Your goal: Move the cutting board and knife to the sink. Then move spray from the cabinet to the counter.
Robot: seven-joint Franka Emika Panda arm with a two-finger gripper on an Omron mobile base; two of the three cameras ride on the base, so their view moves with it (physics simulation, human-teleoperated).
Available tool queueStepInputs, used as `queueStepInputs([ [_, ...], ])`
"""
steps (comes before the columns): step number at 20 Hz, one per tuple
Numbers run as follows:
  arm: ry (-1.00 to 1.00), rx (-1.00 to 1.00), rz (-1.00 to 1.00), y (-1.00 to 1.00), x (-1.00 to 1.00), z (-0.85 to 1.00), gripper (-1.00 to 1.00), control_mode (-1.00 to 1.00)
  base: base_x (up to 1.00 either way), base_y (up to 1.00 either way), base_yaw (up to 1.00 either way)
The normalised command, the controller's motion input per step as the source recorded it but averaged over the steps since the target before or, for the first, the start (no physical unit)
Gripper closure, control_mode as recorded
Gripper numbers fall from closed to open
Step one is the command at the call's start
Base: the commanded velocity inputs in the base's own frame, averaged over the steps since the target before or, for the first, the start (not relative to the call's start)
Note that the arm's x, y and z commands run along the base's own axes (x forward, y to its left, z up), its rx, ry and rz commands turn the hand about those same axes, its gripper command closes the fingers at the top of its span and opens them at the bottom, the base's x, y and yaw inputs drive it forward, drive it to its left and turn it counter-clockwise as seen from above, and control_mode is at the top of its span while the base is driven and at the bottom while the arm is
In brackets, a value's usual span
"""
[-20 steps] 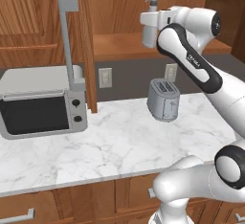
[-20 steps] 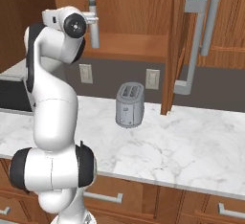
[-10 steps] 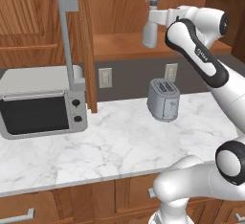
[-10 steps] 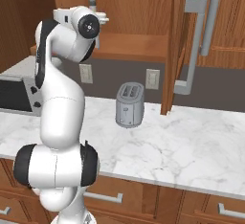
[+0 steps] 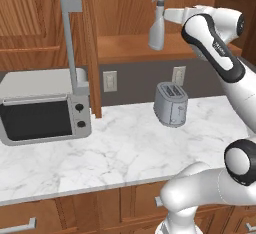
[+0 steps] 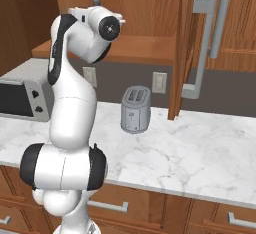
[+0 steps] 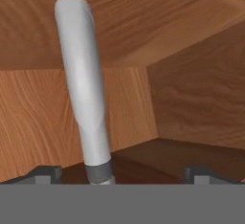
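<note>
Inside the open cabinet (image 5: 125, 13): spray (image 5: 157, 20) upright on the wood shelf, gripper (image 7: 122, 173) spread wide beside it, seemingly not yet touching. Probably light, smooth, easily tipped; best pinched mid-body, below the trigger head.

The surface (image 5: 125, 153), white marble with grey veins, runs across the middle of the left base view above brown wooden drawers (image 5: 30, 218). At the left of that frame a grey microwave (image 5: 45, 110) sits on it, its dark door facing forward. Right of centre a grey two-slot toaster (image 5: 171, 104) stands on it (it shows near the middle of the right base view too), close to the back wall. Higher up, in the upper centre, the wood shelf (image 5: 125, 48) inside the open cabinet (image 5: 115, 8) carries the spray (image 5: 158, 22), a slim pale bottle that stands upright with its trigger head on top.
</note>
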Motion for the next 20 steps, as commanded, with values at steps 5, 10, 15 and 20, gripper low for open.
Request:
queueStepInputs([
  [5,0.0,0.0,0.01,-0.16,0.33,0.0,-1.0,-1.0,0.0,0.0,0.0],
  [10,0.0,0.0,0.0,-0.07,0.34,0.0,-1.0,-1.0,0.0,0.0,0.0],
  [15,0.02,0.0,0.0,-0.01,0.37,0.0,-1.0,-1.0,0.0,0.0,0.0],
  [20,0.03,0.0,0.0,0.0,0.19,0.0,-1.0,-1.0,0.0,0.0,0.0],
])
